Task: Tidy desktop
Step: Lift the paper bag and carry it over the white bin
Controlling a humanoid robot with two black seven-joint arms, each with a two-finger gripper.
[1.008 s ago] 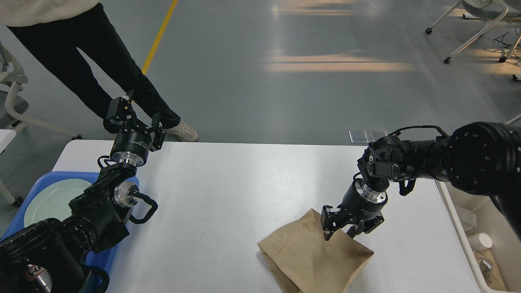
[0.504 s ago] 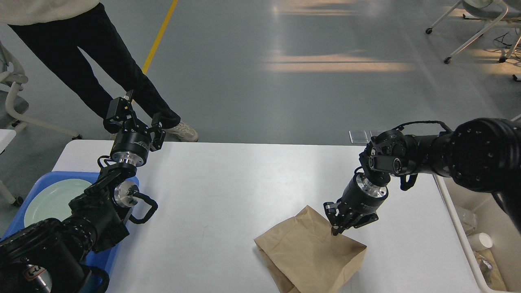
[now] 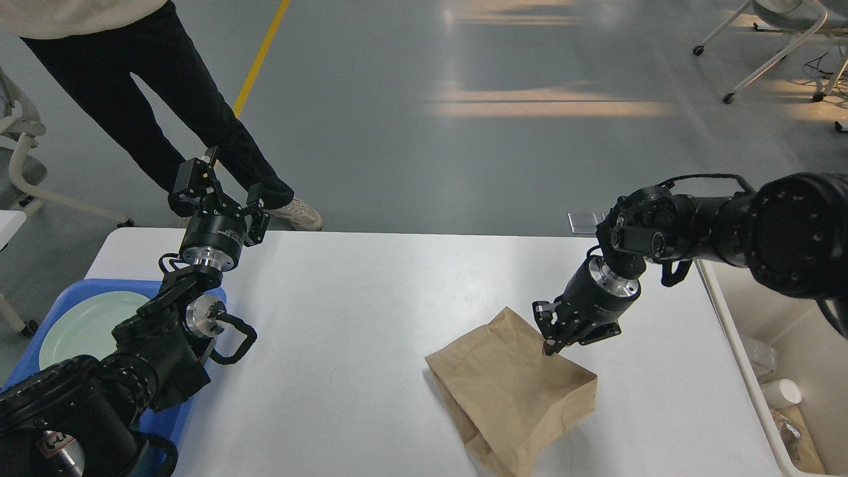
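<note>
My right arm reaches in from the right edge and bends down toward the tabletop (image 3: 397,298), its fingers (image 3: 550,344) pinched together on the upper edge of the one brown paper bag (image 3: 513,391), which lies near the tabletop's near edge, right of centre. My left arm rises over the far left corner, its fingers (image 3: 218,189) spread apart and empty. One blue tray (image 3: 40,324) sits at the left edge holding one pale green plate (image 3: 83,324). One cream bin (image 3: 762,371) stands beside the right edge.
</note>
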